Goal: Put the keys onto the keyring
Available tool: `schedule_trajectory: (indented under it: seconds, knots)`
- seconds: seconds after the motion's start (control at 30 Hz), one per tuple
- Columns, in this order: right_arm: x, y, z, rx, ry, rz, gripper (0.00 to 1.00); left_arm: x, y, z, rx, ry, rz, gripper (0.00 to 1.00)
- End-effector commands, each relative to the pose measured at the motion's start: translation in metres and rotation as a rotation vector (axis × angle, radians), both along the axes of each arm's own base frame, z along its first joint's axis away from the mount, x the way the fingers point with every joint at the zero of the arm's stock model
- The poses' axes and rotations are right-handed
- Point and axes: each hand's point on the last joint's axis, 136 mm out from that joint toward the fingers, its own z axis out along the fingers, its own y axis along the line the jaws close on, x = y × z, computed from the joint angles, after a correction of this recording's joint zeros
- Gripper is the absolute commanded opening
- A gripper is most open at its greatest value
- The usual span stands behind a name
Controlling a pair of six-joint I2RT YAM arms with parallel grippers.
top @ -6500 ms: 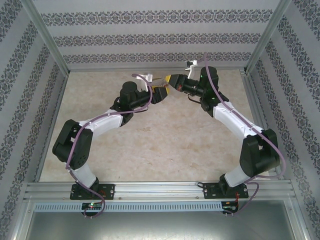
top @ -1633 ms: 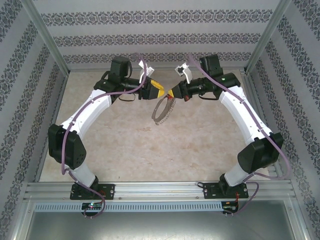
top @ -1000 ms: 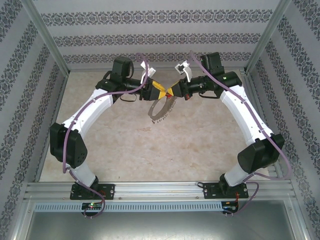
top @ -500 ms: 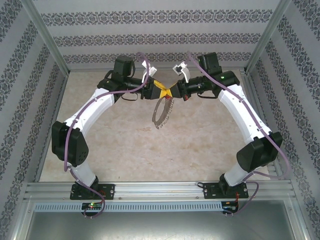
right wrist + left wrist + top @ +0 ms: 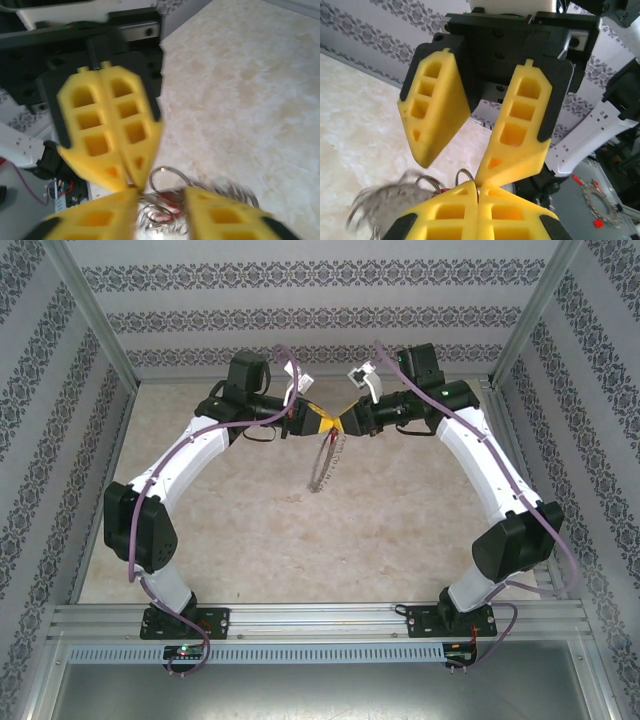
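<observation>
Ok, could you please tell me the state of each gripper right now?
Left gripper: shut on the keyring, which hangs below it.
Right gripper: open, jaws apart.

Large thin grey-silver wire keyring [image 5: 324,462]: bare metal, bright finish. Small red-headed key [image 5: 169,195]: head looks plastic, blurred. Yellow latticed fingers [image 5: 517,135] of left gripper [image 5: 478,186] and right gripper [image 5: 454,170]: matt moulded plastic. Beige marbled tabletop [image 5: 300,540]: smooth, faint sheen. Silver frame rails [image 5: 320,618]: brushed metal. White arm shells [image 5: 190,455]: glossy plastic.
</observation>
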Motion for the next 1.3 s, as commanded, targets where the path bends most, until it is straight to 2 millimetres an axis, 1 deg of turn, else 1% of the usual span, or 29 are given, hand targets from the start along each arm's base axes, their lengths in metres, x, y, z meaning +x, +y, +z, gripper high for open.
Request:
schedule_trajectory:
  seconds: [0.0, 0.03, 0.1, 0.2, 0.27, 0.37, 0.43, 0.53, 0.7, 0.8, 0.97, 1.07, 1.27]
  knots:
    - [-0.008, 0.005, 0.047, 0.126, -0.098, 0.026, 0.49, 0.007, -0.008, 0.016, -0.041, -0.072, 0.064, 0.00]
    - [-0.008, 0.000, 0.051, 0.136, -0.102, 0.006, 0.51, 0.009, -0.007, 0.020, -0.053, -0.079, 0.080, 0.00]
    - [-0.009, -0.008, 0.059, 0.158, -0.111, -0.021, 0.52, 0.011, -0.007, 0.026, -0.080, -0.089, 0.098, 0.00]
    - [-0.010, -0.014, 0.060, 0.170, -0.120, -0.059, 0.52, 0.012, -0.006, 0.032, -0.107, -0.109, 0.120, 0.00]
    - [-0.011, -0.018, 0.057, 0.164, -0.122, -0.084, 0.51, 0.011, -0.005, 0.035, -0.116, -0.125, 0.129, 0.00]
    - [-0.006, -0.028, 0.046, 0.165, -0.113, -0.148, 0.50, 0.011, -0.004, 0.040, -0.133, -0.151, 0.146, 0.00]
    - [-0.001, -0.035, 0.039, 0.191, -0.097, -0.185, 0.49, 0.011, -0.002, 0.044, -0.148, -0.171, 0.154, 0.00]
    - [0.002, -0.040, 0.030, 0.245, -0.066, -0.189, 0.48, 0.010, -0.001, 0.048, -0.162, -0.197, 0.162, 0.00]
    - [-0.001, -0.036, 0.020, 0.288, -0.044, -0.153, 0.47, 0.009, 0.001, 0.054, -0.181, -0.239, 0.172, 0.00]
    - [-0.003, -0.032, 0.020, 0.321, -0.073, -0.145, 0.46, 0.010, 0.001, 0.057, -0.189, -0.254, 0.182, 0.00]
    - [-0.011, -0.019, 0.012, 0.319, -0.107, -0.126, 0.47, 0.012, 0.001, 0.063, -0.198, -0.262, 0.193, 0.00]
    - [-0.011, -0.014, 0.008, 0.319, -0.118, -0.122, 0.48, 0.013, 0.001, 0.066, -0.204, -0.266, 0.191, 0.00]
    - [-0.004, -0.003, 0.003, 0.311, -0.133, -0.127, 0.48, 0.012, 0.000, 0.072, -0.213, -0.268, 0.182, 0.00]
